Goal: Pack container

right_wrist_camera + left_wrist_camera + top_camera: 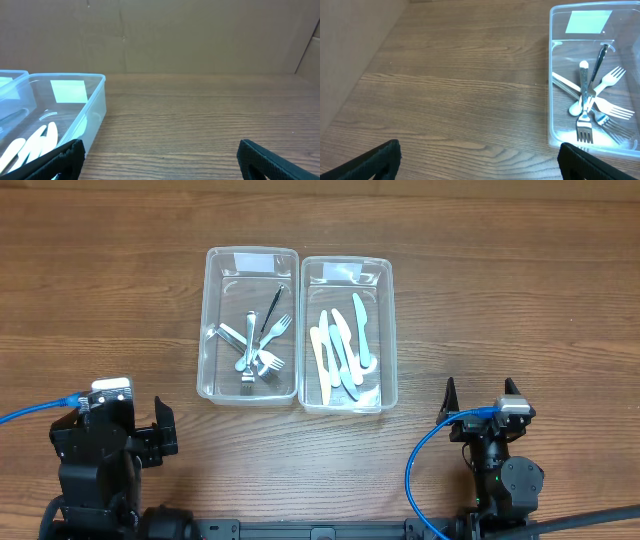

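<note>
Fork container (205,320) and knife container (388,330) side by side — long axes pointing away from arms. Left claw (480,167) and right claw (160,162) spread wide — empty.

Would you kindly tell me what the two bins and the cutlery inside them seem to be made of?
The left bin and right bin look like clear, glossy plastic: their walls are see-through. Some forks in the left one seem polished metal, silvery with bright glints, others white plastic. The pale cutlery in the right one looks like matte plastic, opaque light blue and cream.
</note>
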Controlling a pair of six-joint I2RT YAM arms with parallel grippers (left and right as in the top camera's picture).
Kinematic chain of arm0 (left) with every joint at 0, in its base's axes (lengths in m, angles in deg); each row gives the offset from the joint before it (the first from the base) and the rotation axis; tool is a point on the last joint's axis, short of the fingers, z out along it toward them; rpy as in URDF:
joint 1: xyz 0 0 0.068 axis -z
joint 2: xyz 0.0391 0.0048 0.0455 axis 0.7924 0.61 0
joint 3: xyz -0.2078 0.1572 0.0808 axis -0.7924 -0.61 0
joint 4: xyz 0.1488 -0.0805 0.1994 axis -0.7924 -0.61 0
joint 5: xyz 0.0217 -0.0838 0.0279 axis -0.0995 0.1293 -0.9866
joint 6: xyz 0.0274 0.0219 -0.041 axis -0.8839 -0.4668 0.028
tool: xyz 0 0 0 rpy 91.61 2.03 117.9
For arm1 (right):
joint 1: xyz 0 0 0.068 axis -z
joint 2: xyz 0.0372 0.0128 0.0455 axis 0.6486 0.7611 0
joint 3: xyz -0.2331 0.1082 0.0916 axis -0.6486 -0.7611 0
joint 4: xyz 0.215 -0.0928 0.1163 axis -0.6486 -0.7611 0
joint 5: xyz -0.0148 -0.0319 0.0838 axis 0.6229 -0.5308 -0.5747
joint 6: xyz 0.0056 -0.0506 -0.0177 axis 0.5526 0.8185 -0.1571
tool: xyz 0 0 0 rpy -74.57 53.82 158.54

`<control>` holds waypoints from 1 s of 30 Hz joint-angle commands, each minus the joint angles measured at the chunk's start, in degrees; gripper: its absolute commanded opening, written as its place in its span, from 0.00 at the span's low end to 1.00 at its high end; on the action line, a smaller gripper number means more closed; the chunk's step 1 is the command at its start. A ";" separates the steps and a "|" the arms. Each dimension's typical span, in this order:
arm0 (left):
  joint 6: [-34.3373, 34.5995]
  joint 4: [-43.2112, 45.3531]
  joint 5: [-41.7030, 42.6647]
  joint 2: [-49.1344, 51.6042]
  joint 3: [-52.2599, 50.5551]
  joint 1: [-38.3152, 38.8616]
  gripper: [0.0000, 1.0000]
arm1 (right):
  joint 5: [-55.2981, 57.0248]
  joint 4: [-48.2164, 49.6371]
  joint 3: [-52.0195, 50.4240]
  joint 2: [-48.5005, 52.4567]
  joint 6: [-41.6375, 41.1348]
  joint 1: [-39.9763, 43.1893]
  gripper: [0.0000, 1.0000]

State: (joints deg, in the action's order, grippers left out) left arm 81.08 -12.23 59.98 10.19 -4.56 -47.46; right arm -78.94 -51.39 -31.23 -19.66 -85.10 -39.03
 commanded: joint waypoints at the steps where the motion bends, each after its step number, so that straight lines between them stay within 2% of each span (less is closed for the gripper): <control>1: -1.09 0.07 0.28 -0.68 -0.26 0.37 1.00 | -0.11 0.17 0.02 -0.35 -0.15 0.22 1.00; 11: -1.09 -0.15 -0.61 -3.04 -0.26 -0.85 1.00 | -0.11 0.17 0.02 -0.35 -0.15 0.22 1.00; 15: -1.14 -0.07 3.63 -9.16 -1.09 -1.81 1.00 | -0.11 0.17 0.02 -0.35 -0.15 0.22 1.00; 20: -1.05 2.51 11.30 -20.31 -9.05 -3.85 1.00 | -0.11 0.17 0.02 -0.35 -0.15 0.22 1.00; 25: -1.11 13.40 14.51 -26.16 -20.22 -4.44 1.00 | -0.11 0.17 0.02 -0.35 -0.15 0.22 1.00; 30: -2.64 33.70 18.23 -27.80 -31.61 -4.68 1.00 | -0.11 0.17 0.02 -0.35 -0.15 0.22 1.00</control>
State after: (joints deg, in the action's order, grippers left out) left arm 81.01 12.49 73.16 -16.08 -30.07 -51.44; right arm -78.92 -51.56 -31.23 -19.66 -85.10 -39.01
